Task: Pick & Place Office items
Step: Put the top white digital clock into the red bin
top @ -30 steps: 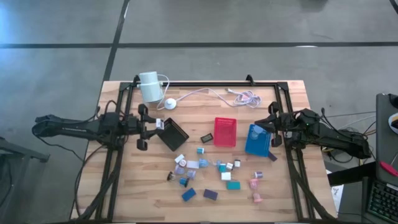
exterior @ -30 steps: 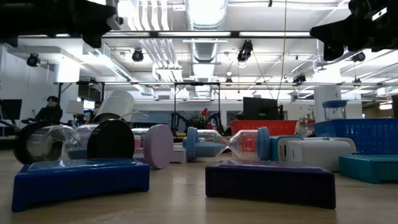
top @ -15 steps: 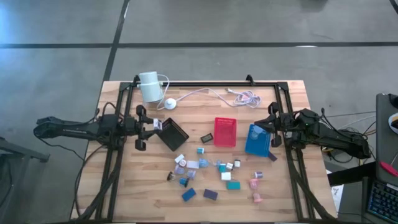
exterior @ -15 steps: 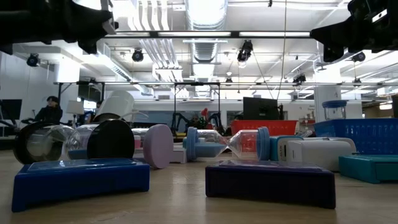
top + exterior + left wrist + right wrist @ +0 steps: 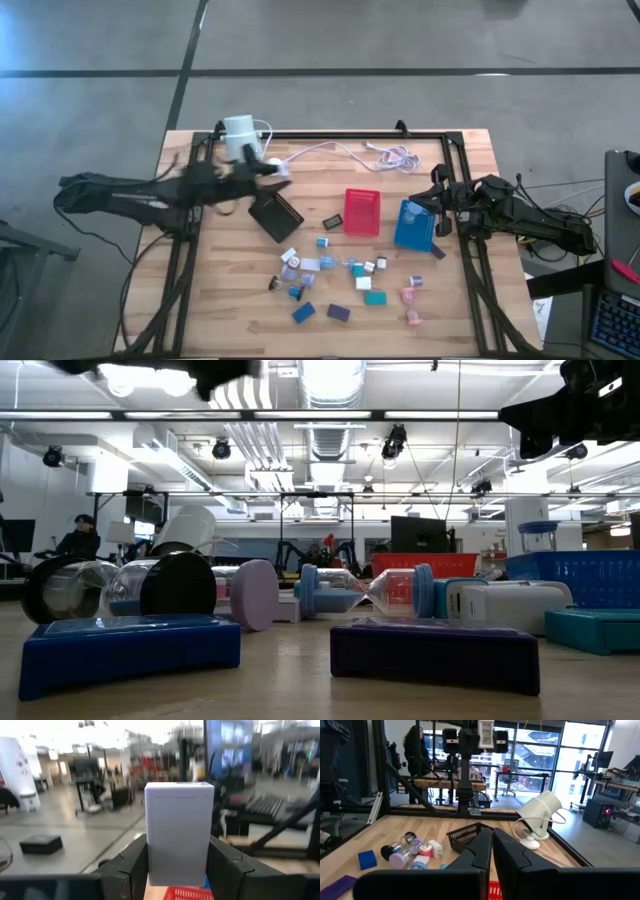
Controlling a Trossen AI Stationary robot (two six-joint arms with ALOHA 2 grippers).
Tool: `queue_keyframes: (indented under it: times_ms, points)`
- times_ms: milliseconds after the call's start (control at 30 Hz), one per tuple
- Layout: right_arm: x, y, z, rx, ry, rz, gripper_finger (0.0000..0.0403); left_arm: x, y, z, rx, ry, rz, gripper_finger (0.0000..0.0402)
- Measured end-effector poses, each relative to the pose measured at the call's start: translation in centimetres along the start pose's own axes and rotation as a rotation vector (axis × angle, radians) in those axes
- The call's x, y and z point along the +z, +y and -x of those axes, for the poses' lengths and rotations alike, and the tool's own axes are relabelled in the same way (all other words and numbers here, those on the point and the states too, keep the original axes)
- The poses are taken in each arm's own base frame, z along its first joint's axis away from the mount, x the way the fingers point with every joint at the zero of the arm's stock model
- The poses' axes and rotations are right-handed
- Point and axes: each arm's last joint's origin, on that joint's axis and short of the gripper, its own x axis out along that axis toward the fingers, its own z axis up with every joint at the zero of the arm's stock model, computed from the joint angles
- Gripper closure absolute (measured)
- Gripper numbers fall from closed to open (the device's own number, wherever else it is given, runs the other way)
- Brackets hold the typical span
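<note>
Now the left tool (image 5: 177,870) clamps one white block (image 5: 179,832) (three trays below) — right tool (image 5: 491,851) closed.

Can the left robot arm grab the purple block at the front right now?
Probably not yet. The left gripper is already shut on a white block, up by the black tray. The purple block lies uncovered, but the gripper must let go first.

White block (image 5: 179,832) clamped between dark fingers (image 5: 132,870).
</note>
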Motion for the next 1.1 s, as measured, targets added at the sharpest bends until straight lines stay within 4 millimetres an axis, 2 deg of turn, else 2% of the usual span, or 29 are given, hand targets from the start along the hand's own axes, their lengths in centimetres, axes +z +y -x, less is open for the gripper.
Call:
queue_keyframes:
  times_ms: [233,400,567,767,933,1100]
  points:
    - [0.0,0.0,0.0,0.0,0.0,0.0,0.039,0.4,-0.7,-9.4,-0.072,0.216,-0.029,0.0241]
    - [0.0,0.0,0.0,0.0,0.001,-0.001,0.039,-1.0,-1.4,-14.6,-0.158,0.447,-0.058,0.024]
    - [0.0,0.0,0.0,0.0,0.002,-0.003,0.039,-3.3,-1.7,-18.7,-0.201,0.639,-0.081,0.0239]
    - [-0.1,0.0,0.0,-0.001,0.005,-0.011,0.039,-6.0,-2.3,-21.9,-0.307,0.753,-0.053,0.0238]
    - [-0.1,0.0,0.0,-0.001,0.007,-0.011,0.039,-7.6,-2.5,-23.3,-0.405,0.773,-0.037,0.0238]
    - [-0.2,0.0,-0.1,-0.002,0.018,-0.004,0.039,-9.5,-2.1,-24.7,-0.419,0.826,-0.035,0.0239]
